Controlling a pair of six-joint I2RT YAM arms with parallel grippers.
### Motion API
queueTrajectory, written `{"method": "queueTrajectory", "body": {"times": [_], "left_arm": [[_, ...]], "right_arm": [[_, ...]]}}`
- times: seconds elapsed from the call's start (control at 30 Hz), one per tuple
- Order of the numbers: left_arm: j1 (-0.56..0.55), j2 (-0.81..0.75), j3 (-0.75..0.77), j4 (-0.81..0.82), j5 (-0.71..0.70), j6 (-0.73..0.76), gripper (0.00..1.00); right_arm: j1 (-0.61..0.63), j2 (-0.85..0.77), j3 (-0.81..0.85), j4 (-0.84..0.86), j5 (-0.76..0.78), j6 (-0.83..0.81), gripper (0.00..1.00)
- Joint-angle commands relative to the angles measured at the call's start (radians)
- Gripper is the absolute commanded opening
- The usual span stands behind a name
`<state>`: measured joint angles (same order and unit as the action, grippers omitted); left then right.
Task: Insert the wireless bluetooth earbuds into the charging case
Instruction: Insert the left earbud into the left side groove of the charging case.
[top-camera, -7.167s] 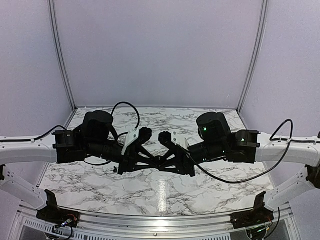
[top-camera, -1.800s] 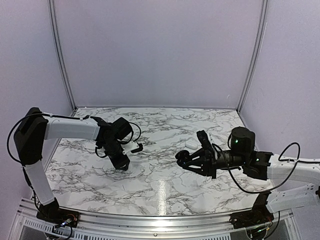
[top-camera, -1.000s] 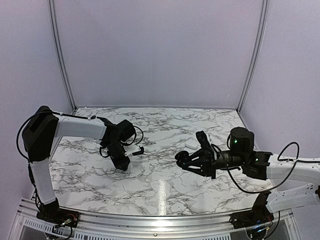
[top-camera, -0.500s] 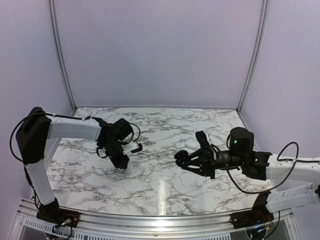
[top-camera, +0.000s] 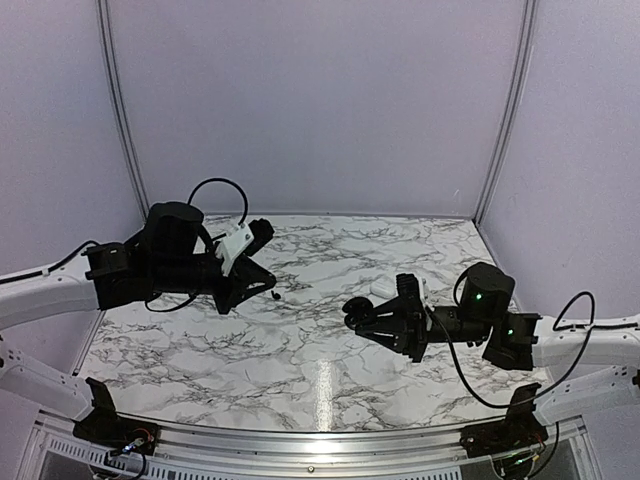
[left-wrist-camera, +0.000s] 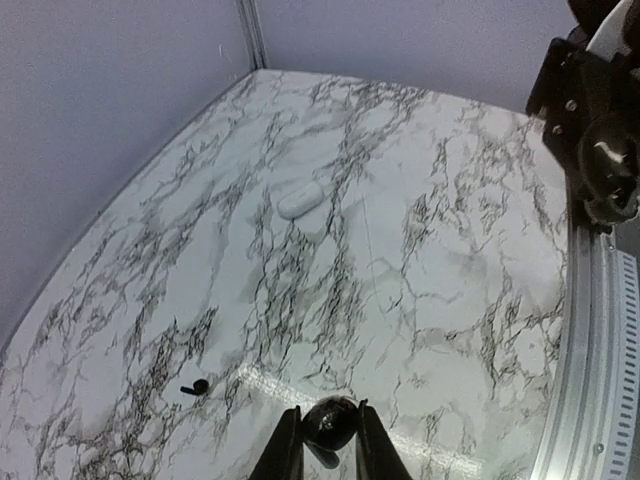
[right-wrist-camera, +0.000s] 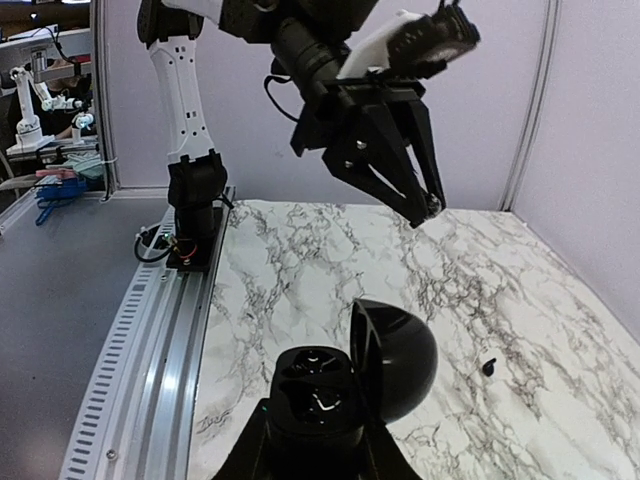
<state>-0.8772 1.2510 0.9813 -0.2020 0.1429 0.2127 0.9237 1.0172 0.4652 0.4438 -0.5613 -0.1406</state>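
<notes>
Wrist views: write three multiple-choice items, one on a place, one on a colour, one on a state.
1. Where is the white case?
A. on the table
B. in the right gripper
C. in the left gripper

2. What colour is the earbud in the left gripper?
A. white
B. black
C. red

3. How is the black case in the right gripper?
A. shut
B. open
C. upside down

Answers:
1 A: it lies on the marble, apart from both grippers.
2 B: the bud pinched there is black.
3 B: its lid stands swung up.
</notes>
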Motion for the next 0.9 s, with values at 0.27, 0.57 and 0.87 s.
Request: {"method": "queueTrajectory", "body": {"times": [0.27, 0.57, 0.87], "left_arm": [[-0.207, -0.226, -0.162, 0.445, 0.035, -0.008, 0.00], [-0.358, -0.174, -0.199, 0.630, 0.007, 0.012, 0.00], [-0.391, -0.128, -0.202, 0.761, -0.060, 0.007, 0.00]], "right_arm": [[0.089, 0.044, 0.028, 0.229, 0.143, -0.270, 0.00], [0.109, 0.088, 0.018, 0.365, 0.188, -0.281, 0.00], [0.109, 0.129, 0.038, 0.414, 0.174, -0.228, 0.00]]}}
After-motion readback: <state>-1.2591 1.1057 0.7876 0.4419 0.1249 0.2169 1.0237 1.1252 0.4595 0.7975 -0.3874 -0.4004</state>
